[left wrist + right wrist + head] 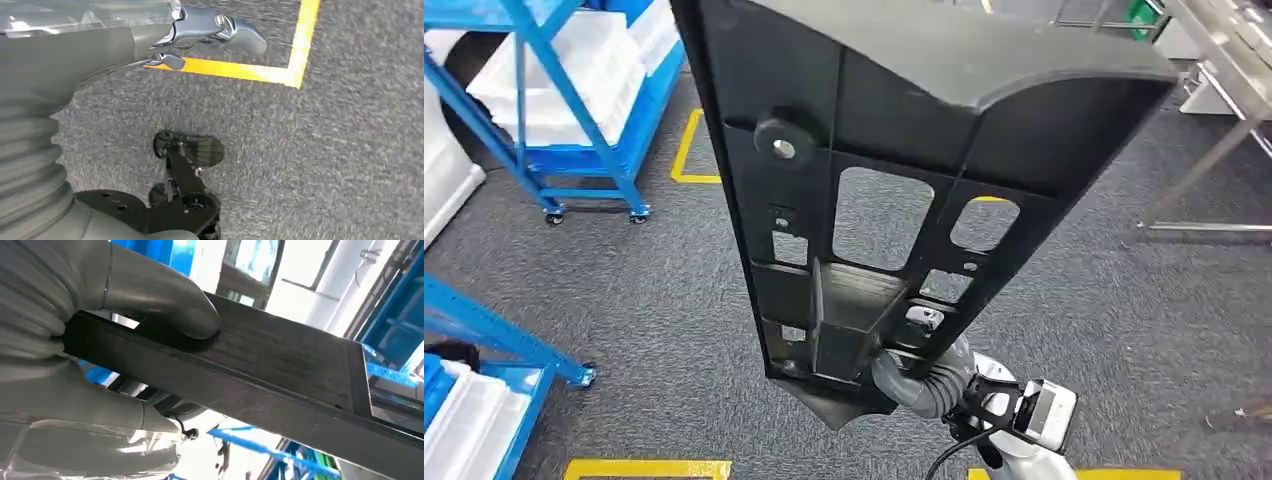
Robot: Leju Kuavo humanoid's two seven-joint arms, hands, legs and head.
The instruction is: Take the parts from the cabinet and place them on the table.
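Right wrist view: right hand (100, 355) clamps the black part (280, 370), thumb pressed on its flat face.

A workshop or warehouse floor: blue wheeled racks (574, 110) holding white bins (564, 70) at upper left, yellow floor tape (686, 150) marking bays on grey carpet (654, 290).

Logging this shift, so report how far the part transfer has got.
Done: one black plastic part is out of the cabinet, gripped by the right hand, thumb pressed on its flat face. In hand: it is carried upright over grey carpet, blue racks at the left. The left hand hangs holding nothing. Left: setting it on the table; a metal frame shows at the right.
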